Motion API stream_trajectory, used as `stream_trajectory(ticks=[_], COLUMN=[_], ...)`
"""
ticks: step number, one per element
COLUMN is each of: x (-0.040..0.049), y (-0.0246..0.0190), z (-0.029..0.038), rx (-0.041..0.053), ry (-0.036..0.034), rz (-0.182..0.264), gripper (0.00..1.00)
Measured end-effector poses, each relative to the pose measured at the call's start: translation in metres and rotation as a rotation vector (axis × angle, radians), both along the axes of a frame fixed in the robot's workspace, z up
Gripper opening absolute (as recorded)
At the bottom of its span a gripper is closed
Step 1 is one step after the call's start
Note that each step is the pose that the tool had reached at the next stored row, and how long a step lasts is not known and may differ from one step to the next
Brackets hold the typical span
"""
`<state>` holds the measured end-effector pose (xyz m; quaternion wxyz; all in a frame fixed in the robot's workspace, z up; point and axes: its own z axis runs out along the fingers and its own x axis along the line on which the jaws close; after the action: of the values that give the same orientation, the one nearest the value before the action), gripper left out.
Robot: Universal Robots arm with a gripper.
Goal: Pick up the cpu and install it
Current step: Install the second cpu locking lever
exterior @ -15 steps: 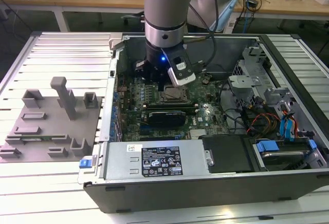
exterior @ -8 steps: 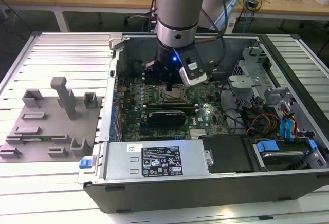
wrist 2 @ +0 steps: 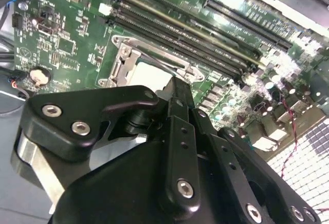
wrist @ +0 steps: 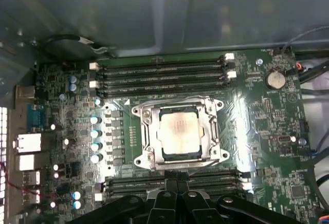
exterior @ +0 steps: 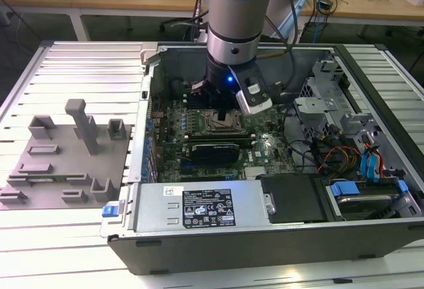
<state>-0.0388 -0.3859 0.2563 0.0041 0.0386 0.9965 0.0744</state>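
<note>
Lying flat and square inside its socket: the cpu (wrist: 179,134), a small silvery-white metal-topped chip with a thin darker rim, pale top up. Seen again in the second wrist view as a pale patch (wrist 2: 149,75) just beyond the black gripper tip. Framed on all sides by the silvery metal socket bracket (wrist: 146,131), screwed at its corners to the green motherboard (wrist: 267,126). Flanked on two opposite sides by long black memory slots (wrist: 162,72), running parallel to the socket's edges. Sharing the board with a round silver coin cell (wrist: 275,79), well apart from the socket.

Hovering right over the socket in the exterior view: the black gripper (exterior: 222,107) on the grey arm, not touching the cpu in the first wrist view, where the gripper (wrist: 177,190) hangs apart from the chip. Fingers closed together; nothing visibly gripped.

Housing the board: a dark open computer case (exterior: 278,249) lying on its side. Placed by the exterior view, with the socket as dial centre: at six o'clock, a silver power supply box (exterior: 199,206) with a printed label; at three to four o'clock, grey metal drive cages (exterior: 318,103) with coloured wires and blue clips. At nine o'clock of the case, just beside it, a grey plastic fixture plate (exterior: 66,156) with upright blocks, resting on the ribbed silver table (exterior: 86,70).
</note>
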Motion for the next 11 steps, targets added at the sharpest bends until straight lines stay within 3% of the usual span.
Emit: stream_trajectory(ticks=[6,11], x=[-0.0029,-0.0157], y=[-0.0032,-0.0035], z=[-0.0113,-0.0253], rx=[0.0000,0.0001], ry=[0.0000,0.0000], rz=[0.000,0.000], gripper=[0.11,0.11])
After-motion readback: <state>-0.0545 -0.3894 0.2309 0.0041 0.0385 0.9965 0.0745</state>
